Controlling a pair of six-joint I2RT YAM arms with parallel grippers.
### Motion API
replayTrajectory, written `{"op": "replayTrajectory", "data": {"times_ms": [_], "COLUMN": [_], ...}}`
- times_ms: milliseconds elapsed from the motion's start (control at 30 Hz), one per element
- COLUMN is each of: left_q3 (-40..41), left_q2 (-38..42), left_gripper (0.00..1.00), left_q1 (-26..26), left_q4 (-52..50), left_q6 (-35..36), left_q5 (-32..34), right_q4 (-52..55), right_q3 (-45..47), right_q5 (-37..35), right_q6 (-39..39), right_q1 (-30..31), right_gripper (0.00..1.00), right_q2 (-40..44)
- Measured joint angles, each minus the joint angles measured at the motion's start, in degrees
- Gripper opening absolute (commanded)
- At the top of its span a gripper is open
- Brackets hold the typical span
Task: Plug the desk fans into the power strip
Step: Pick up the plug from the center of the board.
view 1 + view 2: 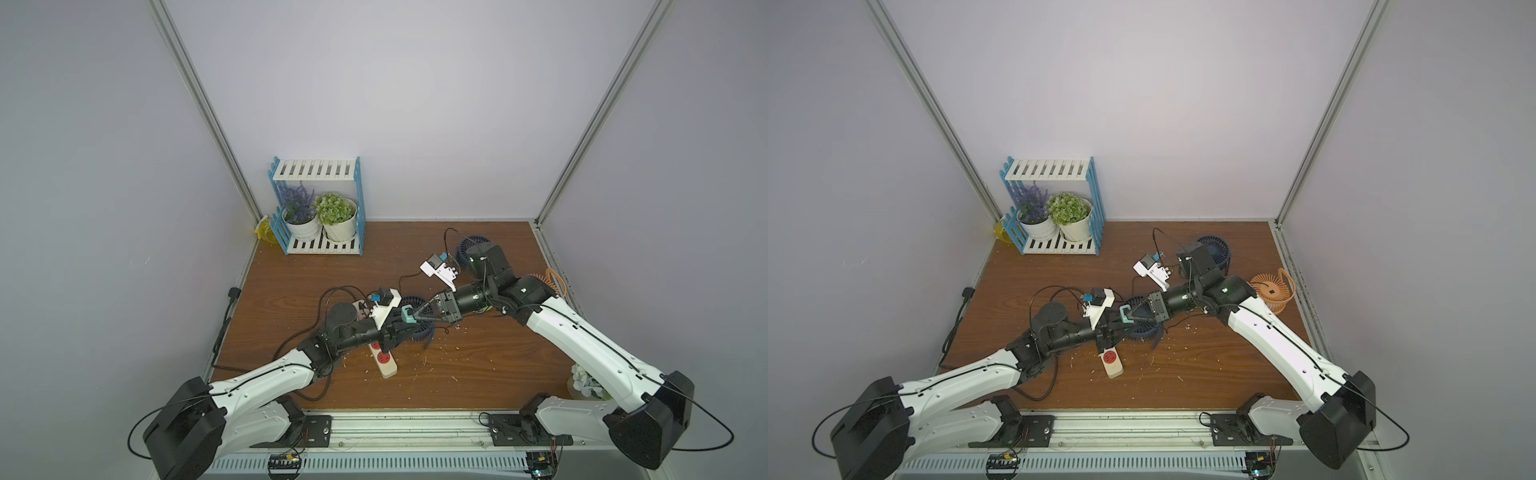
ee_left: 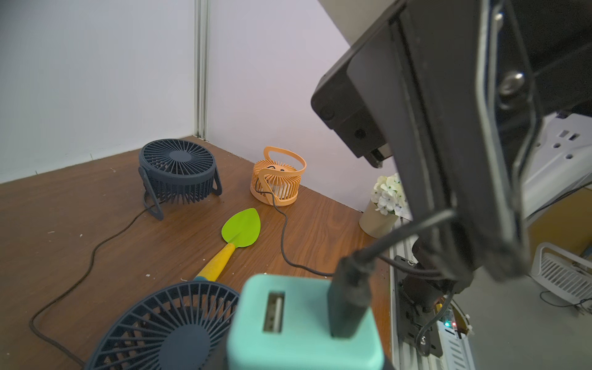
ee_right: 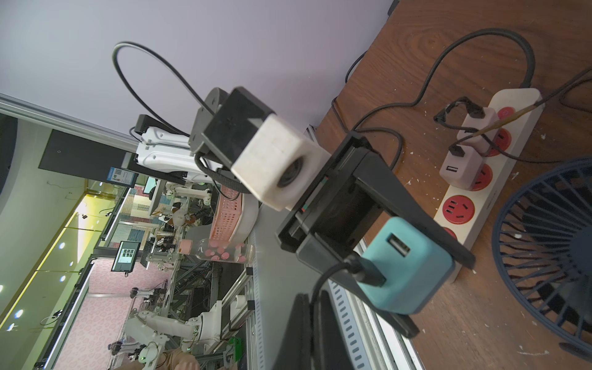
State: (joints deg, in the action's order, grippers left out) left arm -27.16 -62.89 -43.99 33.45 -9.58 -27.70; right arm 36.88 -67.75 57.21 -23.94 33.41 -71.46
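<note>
The left gripper (image 3: 442, 295) sits half-closed around the teal charger (image 3: 407, 272), grip unclear; the right gripper (image 1: 419, 318) is pinched shut on its cord (image 2: 413, 229). The power strip (image 1: 386, 368) lies left of centre, under the left arm. A taut cord could twist the charger askew.

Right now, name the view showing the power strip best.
Right wrist: the power strip shows most of its socket row. Both top views catch mainly its near end past the left arm. Left wrist shows none.
</note>
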Motion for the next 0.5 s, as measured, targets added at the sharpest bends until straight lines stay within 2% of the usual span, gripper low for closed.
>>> {"op": "replayTrajectory", "data": {"times_ms": [100,167,367,500], "left_q3": [1.2,2.2,1.0,-0.6], "left_q2": [1.5,2.7,4.3,4.3], "left_gripper": [0.28,0.26,0.25,0.25], "left_q1": [0.0,0.0,-0.8,-0.9], "left_q4": [0.0,-0.5,-9.5,-14.5], "left_q6": [0.8,1.8,6.4,8.2], "left_q5": [2.5,5.2,13.8,16.9], "right_q4": [1.3,3.1,11.8,13.0], "right_q3": [-0.1,-0.3,-3.3,-3.8], "right_q5": [-2.2,-5.1,-18.2,-24.5], "right_q6": [0.3,0.7,0.2,-1.4], "right_q1": [0.0,0.0,1.0,3.9], "right_gripper": [0.36,0.48,0.58,0.66], "right_q2": [0.1,0.1,-0.3,-0.3]}}
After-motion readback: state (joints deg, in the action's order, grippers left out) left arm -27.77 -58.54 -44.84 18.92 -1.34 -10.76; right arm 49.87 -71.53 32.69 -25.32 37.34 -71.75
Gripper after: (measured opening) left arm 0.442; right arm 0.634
